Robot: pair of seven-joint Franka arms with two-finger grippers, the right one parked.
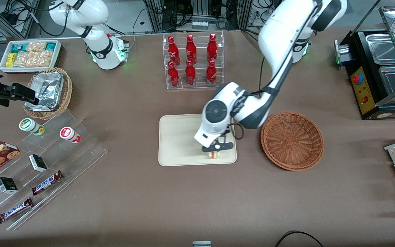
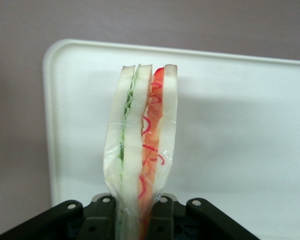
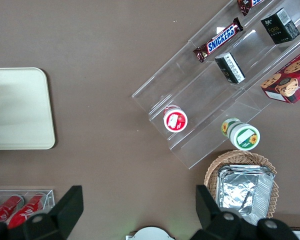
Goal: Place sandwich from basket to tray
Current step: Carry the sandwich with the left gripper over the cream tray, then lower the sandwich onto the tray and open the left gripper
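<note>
While my gripper (image 1: 214,151) is hanging low over the tray (image 1: 177,144), its fingers are clamping the wrapped sandwich (image 2: 141,150) between them, pink and green layers showing. Just beside the tray, the basket (image 1: 292,140) is sitting with nothing in it.

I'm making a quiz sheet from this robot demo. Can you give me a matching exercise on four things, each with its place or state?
Things:
1. sandwich
2. basket
3. tray
4. gripper

Descriptions:
A. woven, holds nothing
B. shut on the wrapped wedge, over the cream surface
C. flat, between the bottle rack and the front camera
D. held upright, red and green filling showing

Pairs: 1-D, 2-A, 3-C, 4-B
</note>
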